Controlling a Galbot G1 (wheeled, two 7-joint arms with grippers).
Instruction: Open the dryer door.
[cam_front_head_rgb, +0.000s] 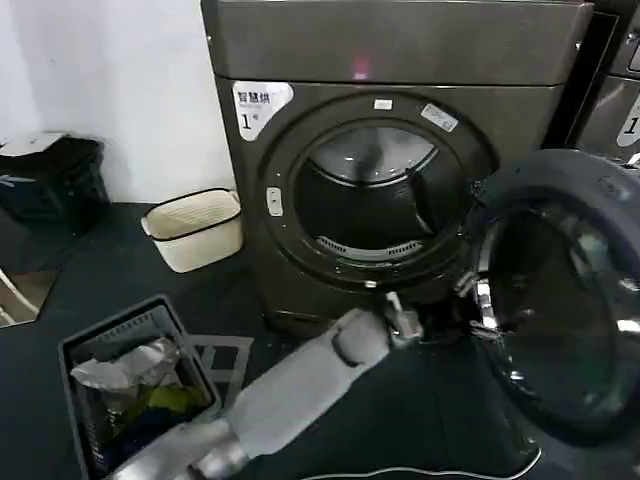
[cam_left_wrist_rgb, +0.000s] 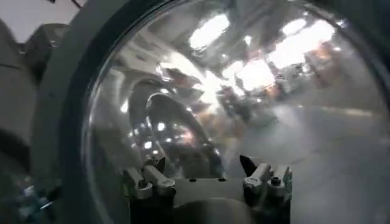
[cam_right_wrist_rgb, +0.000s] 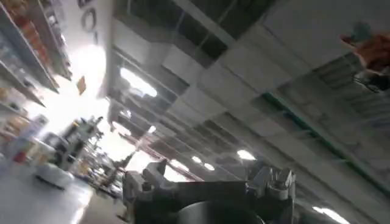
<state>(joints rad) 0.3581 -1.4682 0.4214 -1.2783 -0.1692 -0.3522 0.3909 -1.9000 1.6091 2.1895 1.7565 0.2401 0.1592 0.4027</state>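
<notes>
Left gripper (cam_left_wrist_rgb: 207, 182), fingers apart and holding nothing, faces the dryer door (cam_front_head_rgb: 560, 300), which already stands wide open; task looks nearly done

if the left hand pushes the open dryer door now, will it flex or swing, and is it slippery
The dryer door will probably swing stiffly as one piece, since it already stands open to the right of the drum opening. Its glossy, reflective glass looks slippery. The left hand, fingers apart and holding nothing, would likely slide rather than grip.
</notes>
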